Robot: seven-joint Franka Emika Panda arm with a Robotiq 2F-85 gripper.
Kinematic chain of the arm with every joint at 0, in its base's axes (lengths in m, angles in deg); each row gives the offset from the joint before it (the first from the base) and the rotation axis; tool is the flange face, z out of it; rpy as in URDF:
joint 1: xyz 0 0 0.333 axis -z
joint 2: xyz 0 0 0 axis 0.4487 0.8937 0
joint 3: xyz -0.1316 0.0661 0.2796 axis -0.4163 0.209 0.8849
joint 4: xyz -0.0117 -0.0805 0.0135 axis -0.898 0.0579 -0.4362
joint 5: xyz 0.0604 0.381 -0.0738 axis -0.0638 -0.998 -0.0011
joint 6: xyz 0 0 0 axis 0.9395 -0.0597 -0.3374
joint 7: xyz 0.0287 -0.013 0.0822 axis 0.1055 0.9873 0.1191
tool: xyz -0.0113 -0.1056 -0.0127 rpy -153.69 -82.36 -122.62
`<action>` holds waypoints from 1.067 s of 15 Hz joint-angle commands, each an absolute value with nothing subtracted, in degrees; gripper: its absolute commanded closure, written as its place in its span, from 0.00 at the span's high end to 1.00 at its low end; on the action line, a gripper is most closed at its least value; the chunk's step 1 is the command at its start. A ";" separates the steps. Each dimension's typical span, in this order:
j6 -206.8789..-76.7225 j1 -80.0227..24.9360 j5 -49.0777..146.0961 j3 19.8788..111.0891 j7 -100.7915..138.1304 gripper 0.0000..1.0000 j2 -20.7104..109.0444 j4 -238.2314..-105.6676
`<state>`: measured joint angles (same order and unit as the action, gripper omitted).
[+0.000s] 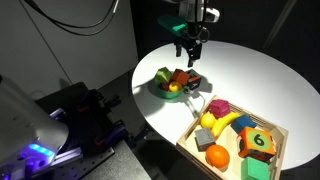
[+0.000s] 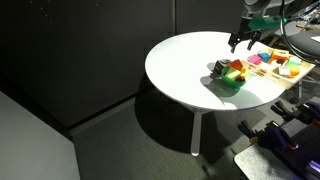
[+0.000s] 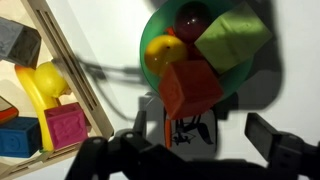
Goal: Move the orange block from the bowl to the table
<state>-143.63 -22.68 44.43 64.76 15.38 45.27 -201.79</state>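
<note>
The robot's hand [image 3: 195, 150] is spread wide with nothing between its two dark fingers [image 3: 282, 142], which enter from the bottom edge of the wrist view. In both exterior views the hand [image 1: 190, 52] hangs above the tabletop [image 1: 250, 70], just over the far side of the bowl [image 1: 160, 90] and not touching it.

The orange block [image 3: 190, 88] lies inside the dark-green bowl [image 3: 150, 35], tilted against the rim nearest the hand. Sharing the bowl are a green block [image 3: 232, 38], a yellow piece [image 3: 165, 52] and a dark red ball [image 3: 192, 15].

Beside the bowl sits a wooden tray [image 1: 278, 132] of toys, among them a banana [image 1: 222, 122], a round orange fruit [image 1: 217, 156] and an orange numbered cube [image 1: 260, 142]. The tabletop is round and white, set against a dark room.
</note>
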 commanded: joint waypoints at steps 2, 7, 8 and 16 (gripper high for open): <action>-144.56 -23.13 44.13 64.45 13.56 1.00 48.79 -199.57; -144.60 -23.62 43.78 64.92 13.61 1.00 50.20 -199.16; -144.62 -23.81 43.87 64.92 13.51 1.00 50.36 -199.16; -145.17 -24.54 44.54 64.54 12.99 1.00 51.99 -198.77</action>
